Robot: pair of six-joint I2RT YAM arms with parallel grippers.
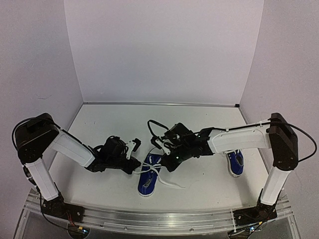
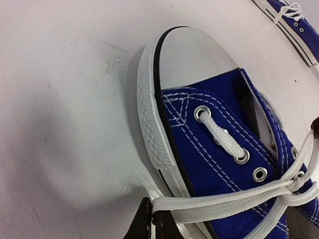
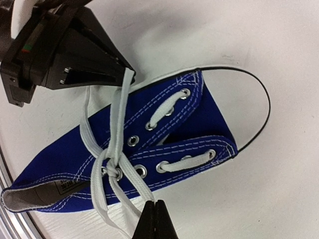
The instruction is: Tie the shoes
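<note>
Currently, item one: shoe, near the front middle of the tabletop.
- From above, its long axis runs roughly 12 to 6, tipped a little toward 1 and 7. The toe points at 12, away from the arm bases.
- Other shoe: well apart at 3 o'clock, under the right forearm, with neither hand on it.

Hands relative to the shoe:
- Left hand: just beside the shoe at about 10 o'clock, closed on the left strand.
- The left strand runs taut from this hand toward 3 o'clock in its own view and ends at the knot.
- Right hand: at about 2 o'clock from the shoe, fingers fully together. The right strand runs from the knot, at 11 o'clock in its view, into the fingertips, so it looks pinched there.
- Both hands are about equally near. They sit on opposite sides of the long axis with the knot between them.

Judgement: the coming move turns on this crosswise layout. Pulling the strands apart toward 9 and 3, square to the axis, would cinch the first crossing. A bow is not yet formed.

Appearance of the shoe:
- Blue canvas with white stitching.
- White toe cap.
- Ribbed white sole edged by a thin black line.
- Metal eyelets.
- Flat white laces, threaded in bars up the front and crossed once near the collar.
- Slack tail: lies on the tabletop at about 4 o'clock from the shoe.
</note>
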